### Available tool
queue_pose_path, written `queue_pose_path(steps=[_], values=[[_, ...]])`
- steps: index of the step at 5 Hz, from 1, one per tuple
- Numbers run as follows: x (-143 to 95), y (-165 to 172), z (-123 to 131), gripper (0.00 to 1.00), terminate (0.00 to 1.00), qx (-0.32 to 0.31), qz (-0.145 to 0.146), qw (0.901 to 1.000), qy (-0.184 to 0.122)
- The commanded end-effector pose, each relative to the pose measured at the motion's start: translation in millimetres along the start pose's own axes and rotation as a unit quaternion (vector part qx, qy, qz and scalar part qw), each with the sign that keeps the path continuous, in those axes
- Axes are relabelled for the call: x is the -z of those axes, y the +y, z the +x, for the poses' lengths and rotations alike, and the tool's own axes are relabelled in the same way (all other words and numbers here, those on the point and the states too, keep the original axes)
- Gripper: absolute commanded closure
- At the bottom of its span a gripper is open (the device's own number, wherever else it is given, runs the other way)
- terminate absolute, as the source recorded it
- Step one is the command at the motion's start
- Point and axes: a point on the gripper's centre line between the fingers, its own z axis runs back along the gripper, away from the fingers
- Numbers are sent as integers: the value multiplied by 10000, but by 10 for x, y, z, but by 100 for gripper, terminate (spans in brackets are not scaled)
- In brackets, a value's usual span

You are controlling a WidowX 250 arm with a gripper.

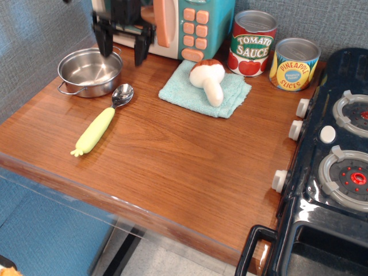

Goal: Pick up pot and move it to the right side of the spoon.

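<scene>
Pot (pixel 90 71) seemingly just below gripper (pixel 122 53)

Pot (pixel 90 71) at back left of bench (pixel 172 155), spoon (pixel 102 119) just in front, hand (pixel 122 50) over pot's right rim, mushroom (pixel 209 79) on cloth (pixel 204 88) mid-back, two cans (pixel 275 53) behind right, stove (pixel 333 172) at right.

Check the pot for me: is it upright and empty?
Upright and empty: the pot sits flat on the table, opening upward, bare steel floor showing inside.

Wooden table (pixel 172 155), pot (pixel 90 71), spoon (pixel 102 121), blue cloth (pixel 190 90), two cans (pixel 253 43), toy microwave (pixel 190 26)
</scene>
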Motion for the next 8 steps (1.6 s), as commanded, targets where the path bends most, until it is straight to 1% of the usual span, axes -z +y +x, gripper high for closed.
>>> queue_pose_path(steps=[1, 2, 3, 4, 5, 6, 7, 8], values=[[-1, 19, 23, 0, 0, -455, 419, 9981, 71], [69, 38, 17, 0, 0, -519, 353, 9979, 143], [70, 44, -7, 100, 0, -487, 274, 9984, 78], [-25, 107, -24, 100, 0, -548, 257, 9981, -122], [-146, 221, -50, 100, 0, -722, 479, 9960, -203], [-420, 380, -143, 100, 0, -1151, 800, 9897, -283], [-863, 171, -273, 100, 0, -876, 639, 9932, -421], [-1023, -205, -473, 100, 0, -380, 182, 9983, -391]])
